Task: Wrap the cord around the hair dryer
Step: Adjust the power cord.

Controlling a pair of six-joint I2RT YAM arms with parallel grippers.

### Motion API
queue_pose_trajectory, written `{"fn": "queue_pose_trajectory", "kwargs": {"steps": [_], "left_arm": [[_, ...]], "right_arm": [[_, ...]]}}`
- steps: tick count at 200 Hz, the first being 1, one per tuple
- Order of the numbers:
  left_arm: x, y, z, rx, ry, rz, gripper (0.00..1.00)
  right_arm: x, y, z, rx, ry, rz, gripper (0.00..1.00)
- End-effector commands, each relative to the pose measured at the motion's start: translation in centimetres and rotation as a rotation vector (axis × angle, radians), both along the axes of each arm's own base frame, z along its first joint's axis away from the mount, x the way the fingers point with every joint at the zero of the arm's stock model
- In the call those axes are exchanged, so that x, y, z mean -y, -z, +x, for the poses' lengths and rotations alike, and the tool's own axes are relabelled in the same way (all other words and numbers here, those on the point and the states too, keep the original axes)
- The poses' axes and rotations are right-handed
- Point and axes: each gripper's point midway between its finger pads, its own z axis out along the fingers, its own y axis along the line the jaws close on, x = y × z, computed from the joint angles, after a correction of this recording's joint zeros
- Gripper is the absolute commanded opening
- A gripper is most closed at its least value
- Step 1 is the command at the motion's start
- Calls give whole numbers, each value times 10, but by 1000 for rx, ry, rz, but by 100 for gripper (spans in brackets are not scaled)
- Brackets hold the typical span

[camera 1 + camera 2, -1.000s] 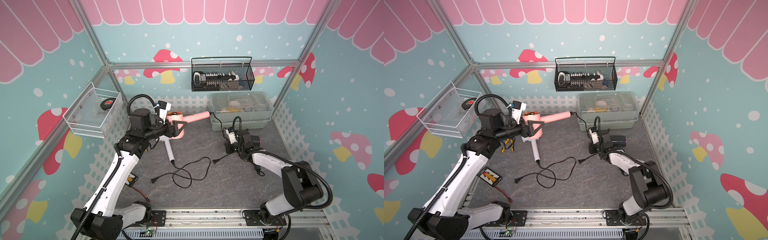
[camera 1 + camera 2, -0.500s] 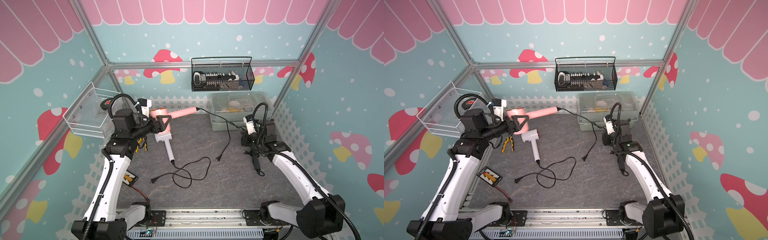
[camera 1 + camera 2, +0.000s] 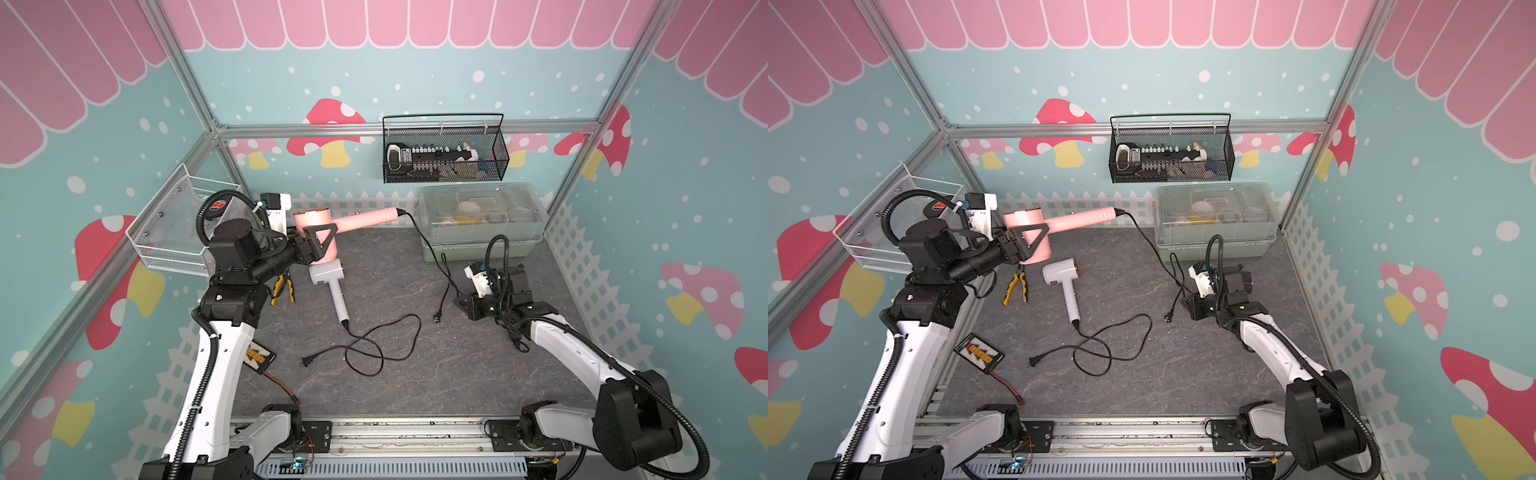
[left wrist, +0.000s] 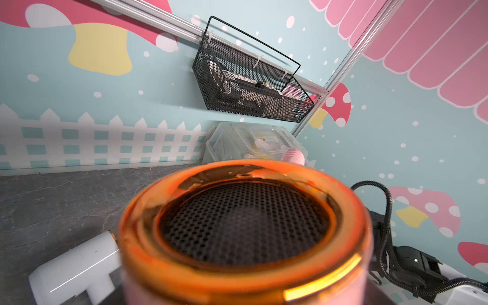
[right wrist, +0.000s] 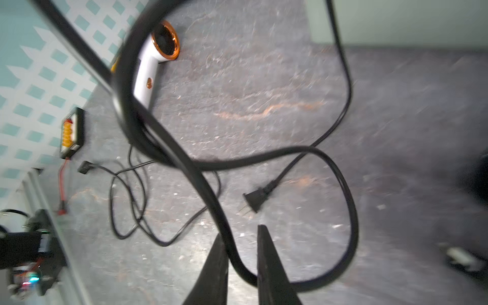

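R arm has risen a bit; my right gripper jaws have just eased apart, cord slack btwn them, plug on the mat. Left gripper clamps the pink hair dryer aloft, back-left. No wraps yet, so I likely need a regrip.

Left wrist cam is partly blocked: the pink hair dryer sits so close it fills much of the view, part of it runs off the frame, and it hides part of the white hair dryer. Right wrist view is smeared, with the cord out of focus up close. What's in the clear bin and mesh basket? Too small to tell in both top views.
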Motion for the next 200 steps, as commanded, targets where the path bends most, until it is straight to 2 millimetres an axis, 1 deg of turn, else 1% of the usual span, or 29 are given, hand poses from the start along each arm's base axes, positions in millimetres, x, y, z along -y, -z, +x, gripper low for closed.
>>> {"fn": "queue_pose_trajectory", "kwargs": {"steps": [1,9,23,41,55,66,100,124,136,150,176,200], "left_arm": [[-6,-62,-7,204,-21,-48,0],[-3,-63,-9,204,-1,-51,0],[1,-64,-13,207,23,-55,0],[4,-67,-20,217,49,-50,0],[7,-69,-26,224,66,-44,0],[8,-71,-30,228,77,-42,0],[13,-75,-39,240,114,-43,0],[15,-77,-44,244,133,-47,0],[17,-77,-46,240,147,-51,0],[20,-77,-49,236,165,-57,0],[23,-74,-52,228,183,-60,0],[28,-73,-57,226,212,-64,0]], "right_arm": [[-14,7,-14,-42,-92,-36,41],[-13,5,-11,-28,-95,-47,46],[-9,-1,-2,21,-74,-79,53],[-2,-10,16,83,-41,-136,61],[2,-11,34,117,-12,-179,63],[1,-14,49,144,-1,-200,64],[-15,-29,91,279,-11,-176,69],[-15,-39,113,404,-10,-248,72],[-15,-44,118,475,-23,-294,73],[-18,-54,119,572,-61,-331,74],[-26,-66,112,732,-147,-384,74],[-38,-76,107,830,-215,-366,74]]}}
